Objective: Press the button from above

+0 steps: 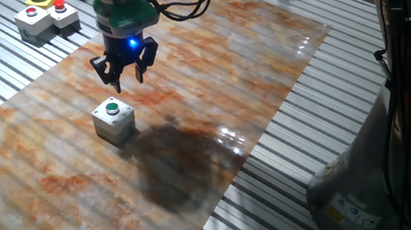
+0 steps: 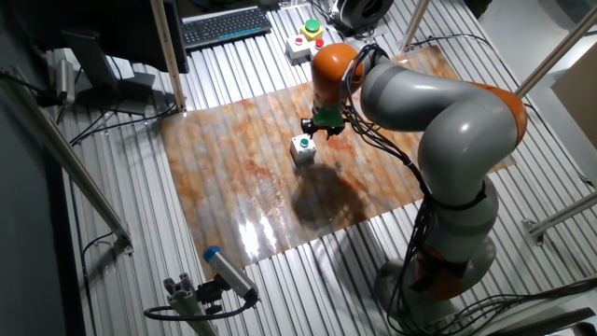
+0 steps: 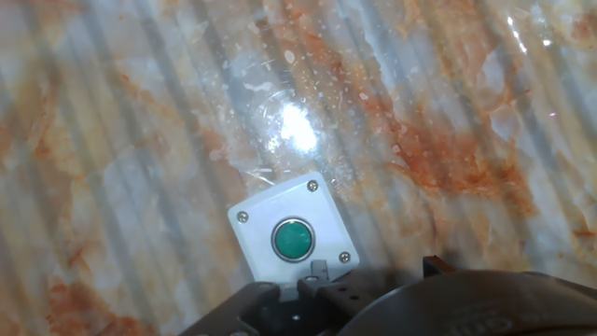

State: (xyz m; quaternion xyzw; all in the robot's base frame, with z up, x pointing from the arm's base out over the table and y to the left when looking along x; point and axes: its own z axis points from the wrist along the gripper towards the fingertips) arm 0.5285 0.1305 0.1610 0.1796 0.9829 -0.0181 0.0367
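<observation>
A small grey box [image 1: 113, 122] with a round green button [image 1: 112, 107] on top stands on the marbled orange board [image 1: 212, 74]. My gripper [image 1: 116, 81] hangs a little above the box, set slightly toward the far side of it, fingers pointing down. In the other fixed view the gripper [image 2: 317, 130] is just above and beside the box [image 2: 302, 148]. In the hand view the box [image 3: 256, 224] and its green button [image 3: 293, 241] lie low in the middle, right by the dark fingertips [image 3: 313, 280]. The fingers do not touch the box.
A second control box with red and green buttons [image 1: 47, 13] sits off the board at the far left, also in the other fixed view [image 2: 306, 42]. A keyboard [image 2: 229, 25] lies beyond it. The robot's base [image 1: 360, 191] stands at the right.
</observation>
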